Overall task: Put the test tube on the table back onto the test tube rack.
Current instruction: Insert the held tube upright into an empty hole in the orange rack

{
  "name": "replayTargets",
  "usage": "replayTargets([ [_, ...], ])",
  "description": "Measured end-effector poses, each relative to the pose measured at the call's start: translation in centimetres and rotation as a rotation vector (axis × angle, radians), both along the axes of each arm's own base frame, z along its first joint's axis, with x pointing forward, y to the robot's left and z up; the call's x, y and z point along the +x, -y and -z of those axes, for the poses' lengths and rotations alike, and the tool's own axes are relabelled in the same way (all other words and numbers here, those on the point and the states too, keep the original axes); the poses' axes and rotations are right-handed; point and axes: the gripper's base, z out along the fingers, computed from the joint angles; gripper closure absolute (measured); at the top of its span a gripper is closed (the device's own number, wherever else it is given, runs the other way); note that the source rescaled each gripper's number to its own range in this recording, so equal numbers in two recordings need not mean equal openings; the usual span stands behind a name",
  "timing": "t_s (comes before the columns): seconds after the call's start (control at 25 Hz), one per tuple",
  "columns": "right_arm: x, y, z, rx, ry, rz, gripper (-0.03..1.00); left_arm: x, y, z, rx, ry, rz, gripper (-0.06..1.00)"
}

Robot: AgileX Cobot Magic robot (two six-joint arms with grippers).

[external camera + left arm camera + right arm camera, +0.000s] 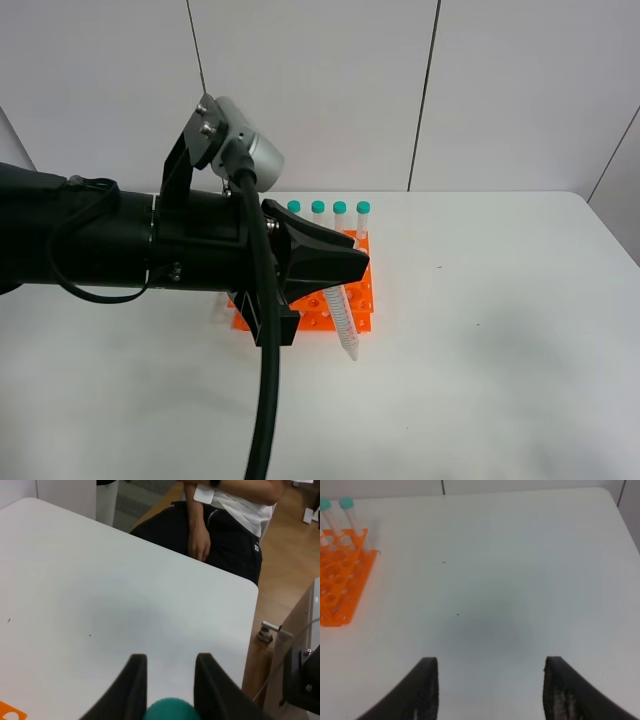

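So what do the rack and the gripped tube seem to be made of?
Test tube rack: likely moulded plastic, with uniform bright orange colour and thin pierced tiers. Test tube: clear, probably plastic though glass can't be excluded; see-through with printed graduations. Its cap: opaque teal, apparently plastic.

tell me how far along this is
Done: the test tube is off the table, its teal cap between the fingers of the left gripper. In hand: it hangs tilted over the test tube rack's near edge. Left: lowering it into a hole and releasing. The right gripper is open.
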Motion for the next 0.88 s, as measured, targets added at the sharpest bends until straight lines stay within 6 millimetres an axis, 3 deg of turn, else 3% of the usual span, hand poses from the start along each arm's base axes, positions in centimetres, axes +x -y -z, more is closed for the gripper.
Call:
replayTargets([
  [0.88,0.00,0.00,0.00,0.000,0.000,0.000,0.50,0.08,-0.05,0.03,0.022,0.041,0.007,0.94],
])
